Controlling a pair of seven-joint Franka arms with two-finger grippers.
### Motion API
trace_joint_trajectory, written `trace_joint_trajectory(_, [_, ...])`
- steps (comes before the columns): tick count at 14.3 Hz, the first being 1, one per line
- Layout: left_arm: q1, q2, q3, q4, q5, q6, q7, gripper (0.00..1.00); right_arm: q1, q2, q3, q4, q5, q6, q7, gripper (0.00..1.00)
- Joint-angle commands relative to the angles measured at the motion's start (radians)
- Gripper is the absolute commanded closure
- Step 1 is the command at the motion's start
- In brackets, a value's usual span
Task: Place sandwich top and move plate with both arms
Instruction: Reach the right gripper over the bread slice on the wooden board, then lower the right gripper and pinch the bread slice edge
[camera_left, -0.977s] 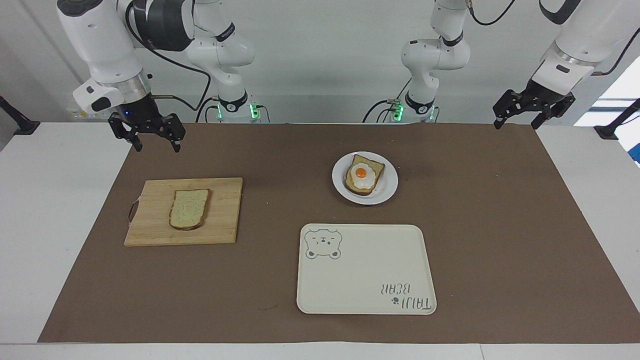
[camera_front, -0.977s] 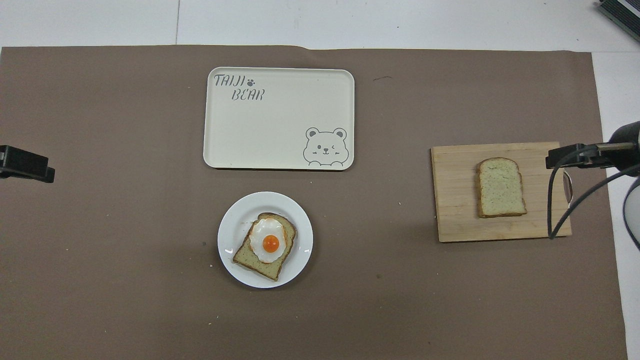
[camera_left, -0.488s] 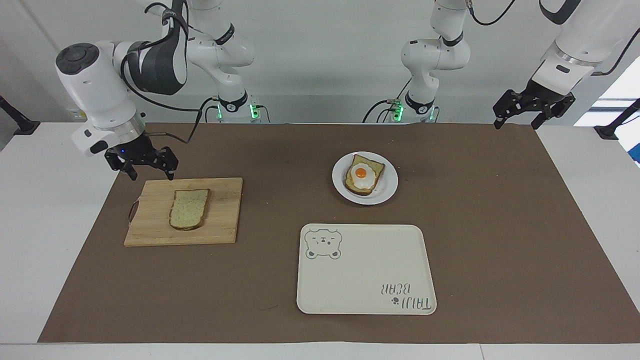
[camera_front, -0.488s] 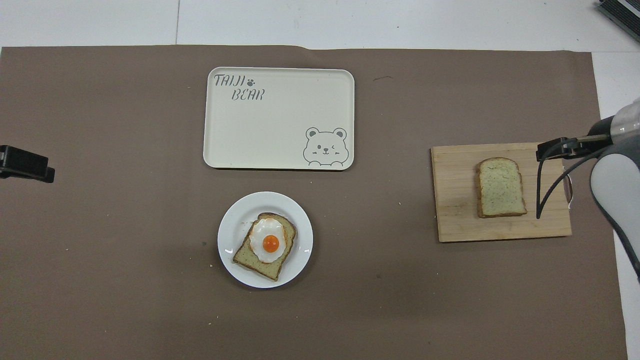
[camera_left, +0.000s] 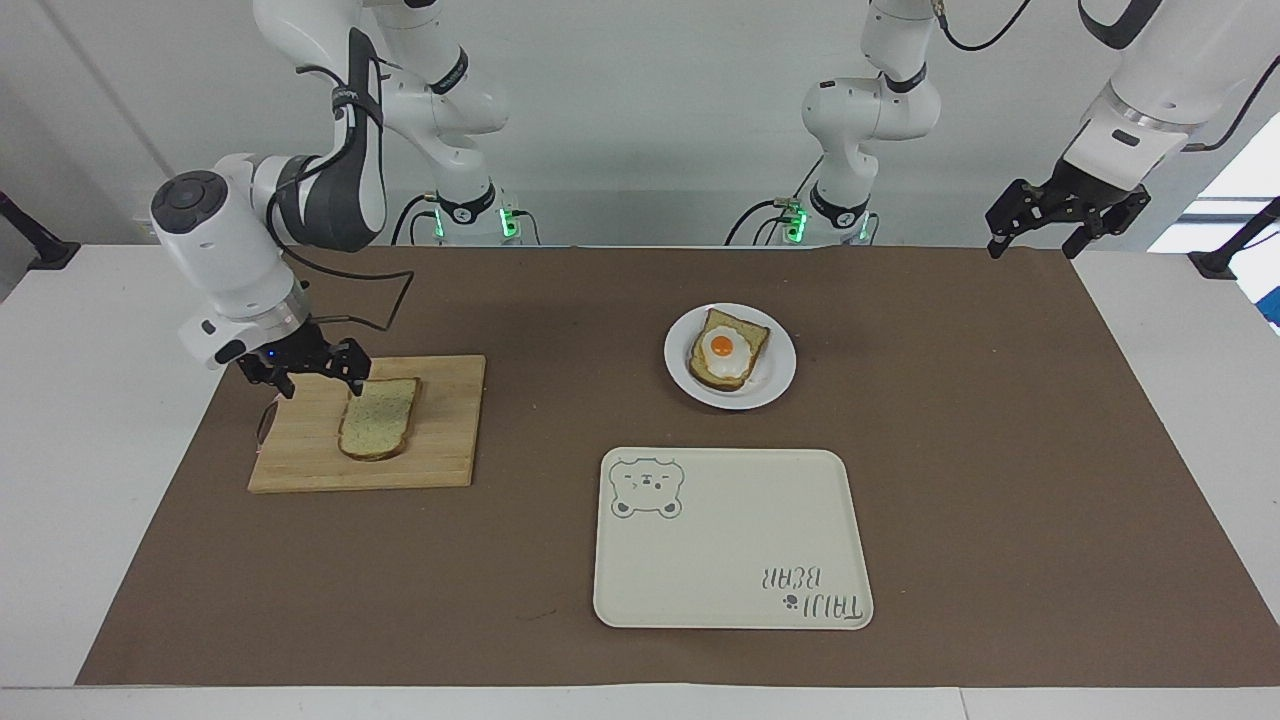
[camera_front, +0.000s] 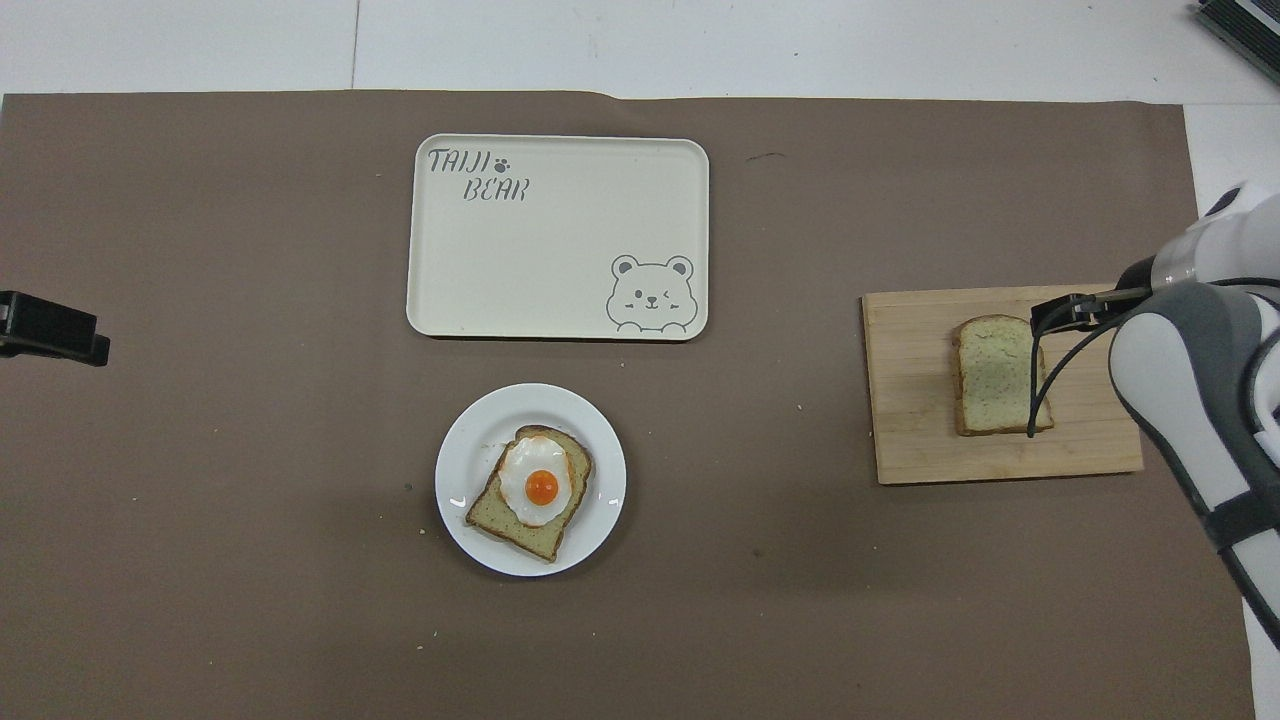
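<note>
The sandwich top (camera_left: 378, 418) (camera_front: 995, 375), a plain speckled slice, lies flat on a wooden cutting board (camera_left: 440, 440) (camera_front: 910, 400). My right gripper (camera_left: 320, 385) is open and high above the board, toward the slice's rounded end, with nothing between its fingers. In the overhead view that gripper shows at the end of the arm's wrist. The small white plate (camera_left: 775, 385) (camera_front: 460, 450) holds a toast slice topped with a fried egg (camera_left: 725, 350) (camera_front: 535, 490). My left gripper (camera_left: 1035, 245) waits open, raised over the table's corner at the left arm's end.
A cream rectangular tray with a bear drawing (camera_left: 730, 540) (camera_front: 555, 240) lies farther from the robots than the plate. A brown mat (camera_left: 1000, 450) covers the table. A black cable (camera_front: 1040, 390) loops from the right wrist over the slice.
My right arm has swung down and toward the slice, lowering its open gripper from above the mat's edge to well above the board. The left arm has not moved.
</note>
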Motion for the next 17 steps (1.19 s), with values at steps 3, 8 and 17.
trace_joint_trajectory(3, [0.006, -0.021, -0.005, -0.021, 0.012, -0.006, 0.004, 0.0, -0.037, 0.061, 0.008, -0.064, 0.08, 0.136, -0.08, 0.0])
trace_joint_trajectory(8, [0.006, -0.021, -0.005, -0.021, 0.012, -0.006, 0.004, 0.0, -0.091, 0.111, 0.008, -0.069, 0.227, 0.146, -0.255, 0.0])
trace_joint_trajectory(17, [0.006, -0.021, -0.005, -0.022, 0.012, -0.006, 0.004, 0.0, -0.088, 0.102, 0.007, -0.149, 0.226, 0.201, -0.268, 0.04])
